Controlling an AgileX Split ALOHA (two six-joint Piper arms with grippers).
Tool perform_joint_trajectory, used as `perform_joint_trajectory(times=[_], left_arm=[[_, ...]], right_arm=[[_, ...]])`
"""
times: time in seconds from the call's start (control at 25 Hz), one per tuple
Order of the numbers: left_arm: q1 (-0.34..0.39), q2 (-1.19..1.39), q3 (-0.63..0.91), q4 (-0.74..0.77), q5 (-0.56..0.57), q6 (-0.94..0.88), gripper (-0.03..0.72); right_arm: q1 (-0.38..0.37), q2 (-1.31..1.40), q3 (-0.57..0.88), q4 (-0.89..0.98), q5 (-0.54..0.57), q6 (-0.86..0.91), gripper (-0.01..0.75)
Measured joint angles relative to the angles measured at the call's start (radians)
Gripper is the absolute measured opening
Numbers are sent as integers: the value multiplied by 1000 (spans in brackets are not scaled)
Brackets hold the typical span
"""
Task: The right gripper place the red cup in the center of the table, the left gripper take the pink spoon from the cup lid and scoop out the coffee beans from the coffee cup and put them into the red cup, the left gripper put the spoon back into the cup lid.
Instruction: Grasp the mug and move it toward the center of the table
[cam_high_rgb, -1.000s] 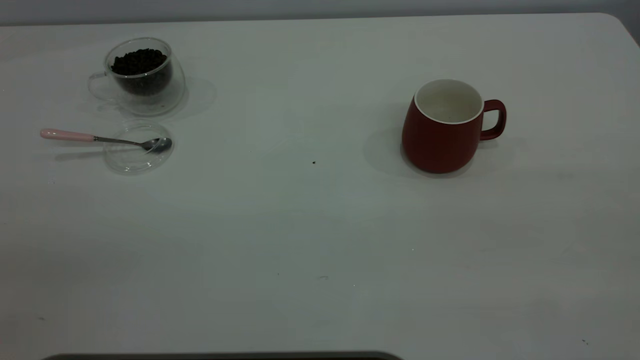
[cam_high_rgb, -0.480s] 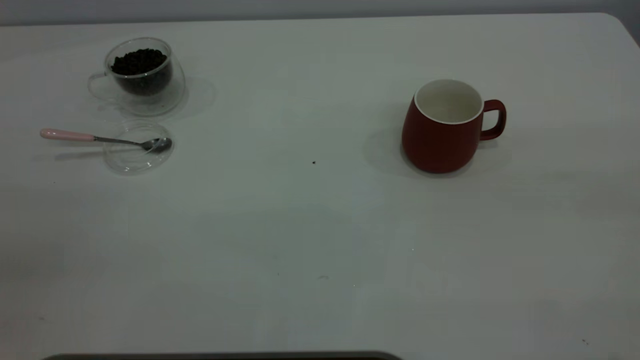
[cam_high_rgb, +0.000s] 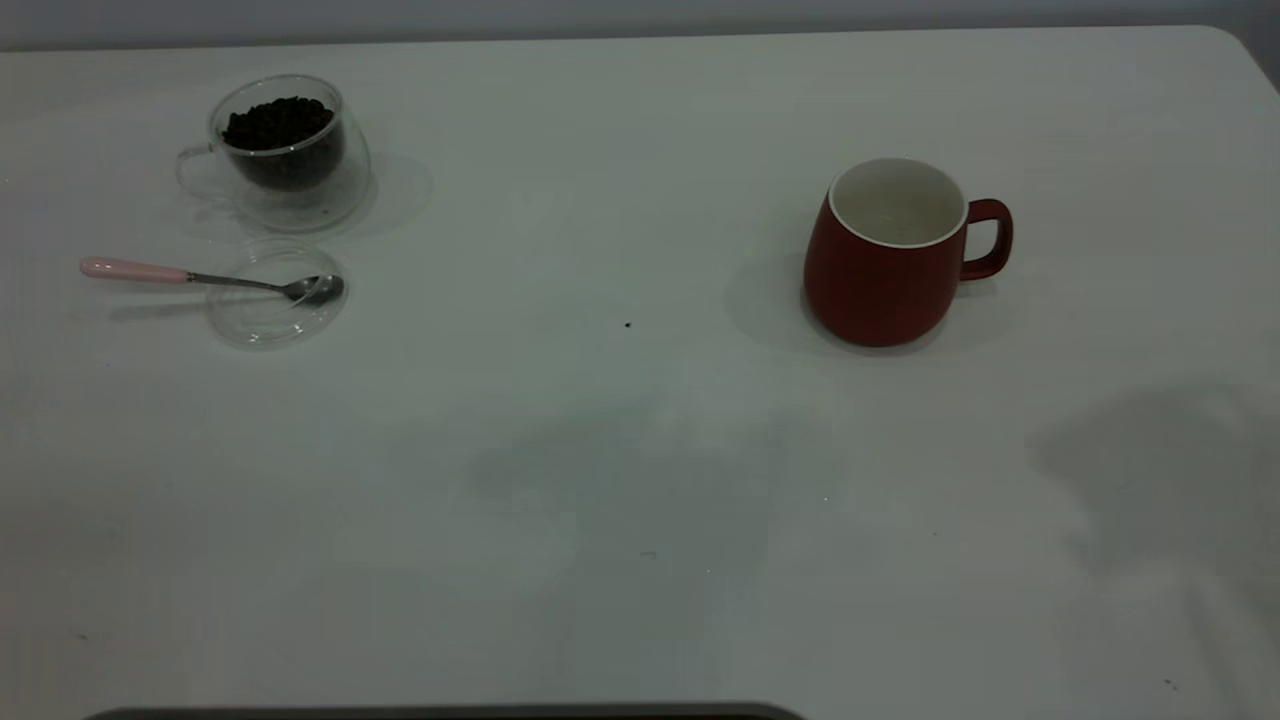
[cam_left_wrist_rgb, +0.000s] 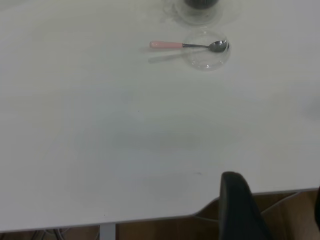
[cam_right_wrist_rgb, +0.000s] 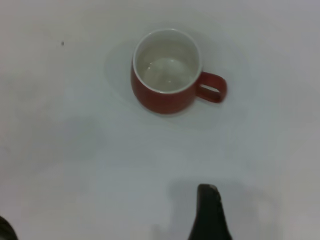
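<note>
Red cup (cam_high_rgb: 885, 262) stands upright, unobstructed, right of a speck (cam_high_rgb: 628, 324); left hand part open, right hand open.

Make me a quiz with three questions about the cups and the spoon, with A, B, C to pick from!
1. Where is the bowl of the pink spoon?
A. inside the red cup
B. on the cup lid
C. in the coffee cup

2. What colour is the inside of the red cup?
A. white
B. blue
C. black

3. What is in the red cup right now?
A. a heap of beans
B. a spoon
C. nothing

Answers:
1. B, the metal bowl lies on the clear glass lid, and the pink handle sticks out over the table.
2. A, the right wrist view looks down into a white inside.
3. C, its bottom is bare; the coffee beans all sit in the coffee cup.
</note>
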Motion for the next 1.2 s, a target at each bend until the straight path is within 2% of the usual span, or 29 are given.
perform_joint_trajectory(times=[0.2, 0.44, 0.64, 0.8, 0.92, 1.2], left_arm=[[0, 0, 0, 0, 0, 0, 424], [0, 0, 0, 0, 0, 1, 424], [0, 0, 0, 0, 0, 1, 424], [0, 0, 0, 0, 0, 1, 424], [0, 0, 0, 0, 0, 1, 424], [0, 0, 0, 0, 0, 1, 424]], right_arm=[[0, 322, -150, 75, -30, -242, 590], [0, 646, -330, 148, -53, -678, 590], [0, 823, -450, 287, -77, -1044, 590], [0, 913, -481, 404, -162, -1292, 590], [0, 949, -484, 430, -195, -1352, 590], [15, 996, -495, 486, -152, -1352, 590]])
